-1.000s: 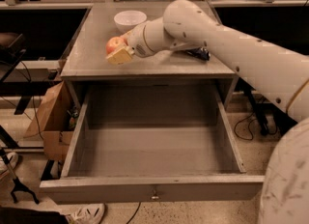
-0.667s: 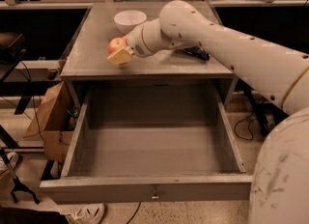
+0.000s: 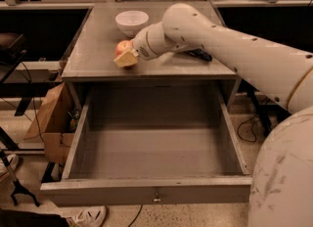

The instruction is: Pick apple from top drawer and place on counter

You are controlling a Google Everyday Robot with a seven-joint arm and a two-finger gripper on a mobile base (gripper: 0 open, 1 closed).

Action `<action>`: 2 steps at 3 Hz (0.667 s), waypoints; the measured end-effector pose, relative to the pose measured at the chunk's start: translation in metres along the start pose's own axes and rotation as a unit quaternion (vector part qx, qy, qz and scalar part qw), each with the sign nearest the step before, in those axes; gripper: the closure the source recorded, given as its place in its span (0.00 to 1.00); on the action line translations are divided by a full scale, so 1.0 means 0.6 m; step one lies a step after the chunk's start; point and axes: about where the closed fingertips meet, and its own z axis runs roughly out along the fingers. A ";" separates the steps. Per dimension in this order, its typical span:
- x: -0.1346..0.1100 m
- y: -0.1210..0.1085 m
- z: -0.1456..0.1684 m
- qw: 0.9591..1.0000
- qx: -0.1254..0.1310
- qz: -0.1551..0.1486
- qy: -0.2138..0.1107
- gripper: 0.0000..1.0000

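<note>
The apple (image 3: 122, 47), small and red-orange, rests by the pale fingers (image 3: 126, 59) of my gripper (image 3: 124, 53) on the counter (image 3: 98, 50), near its front left part. The gripper is opening to let go of the apple. My white arm reaches in from the right across the counter. The top drawer (image 3: 146, 192) is pulled fully open below; its grey inside holds nothing that shows, and a small knob sits at the middle of its front panel.
A white bowl (image 3: 131, 22) stands at the back of the counter, behind the gripper. A dark object (image 3: 200, 54) lies on the counter under my arm. A cardboard box (image 3: 49, 118) stands on the floor to the left of the cabinet.
The gripper with the apple has stayed almost in the same place over the counter's front left part, shifting only slightly.
</note>
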 end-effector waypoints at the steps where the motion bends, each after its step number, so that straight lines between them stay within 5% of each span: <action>1: 0.000 0.000 0.000 1.000 0.000 0.000 0.000 0.11; 2: 0.000 0.000 0.000 1.000 0.000 0.000 0.000 0.00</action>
